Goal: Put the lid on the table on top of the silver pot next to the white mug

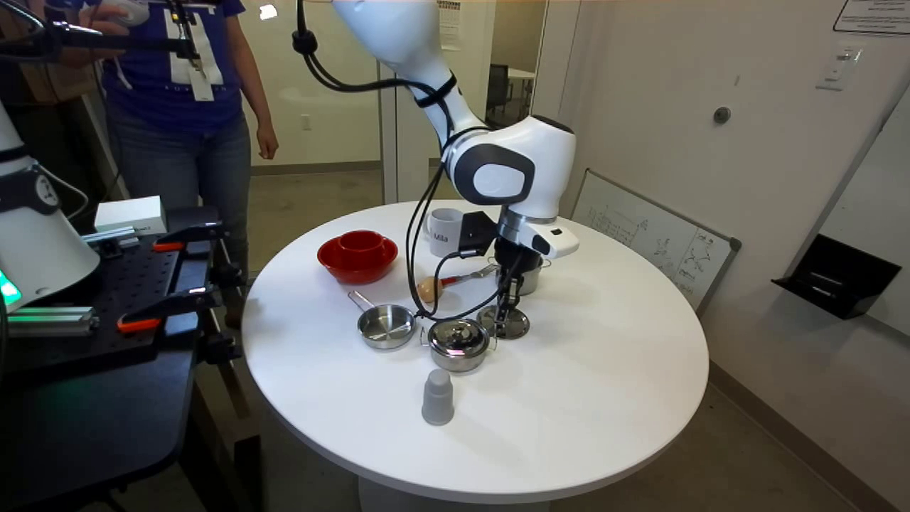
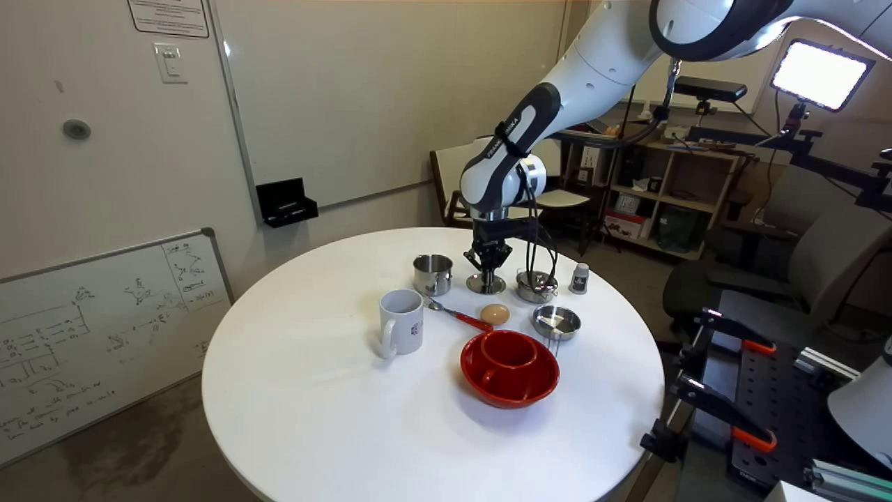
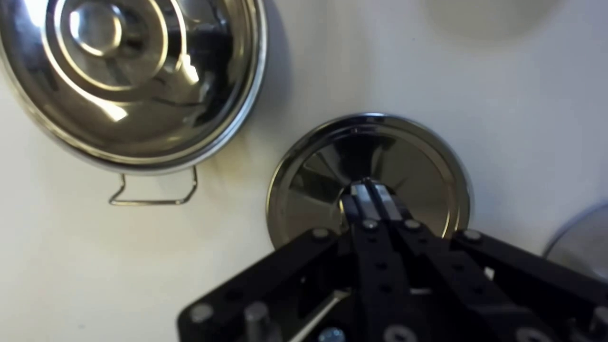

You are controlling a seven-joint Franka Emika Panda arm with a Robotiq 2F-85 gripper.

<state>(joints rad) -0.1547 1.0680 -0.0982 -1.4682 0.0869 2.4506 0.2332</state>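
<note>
The flat round silver lid lies on the white table; it shows in both exterior views and in the wrist view. My gripper points down over the lid's middle. Its fingers are together at the lid's knob, which they mostly hide; I cannot tell whether the knob is between them. The silver pot stands open and upright between the lid and the white mug. In an exterior view my gripper partly hides the pot. The pot's edge appears at the right of the wrist view.
A lidded steel pot with wire handles stands beside the lid. A shallow pan, a red bowl holding a red cup, an egg, a red-handled fork and a grey bottle-like object are nearby.
</note>
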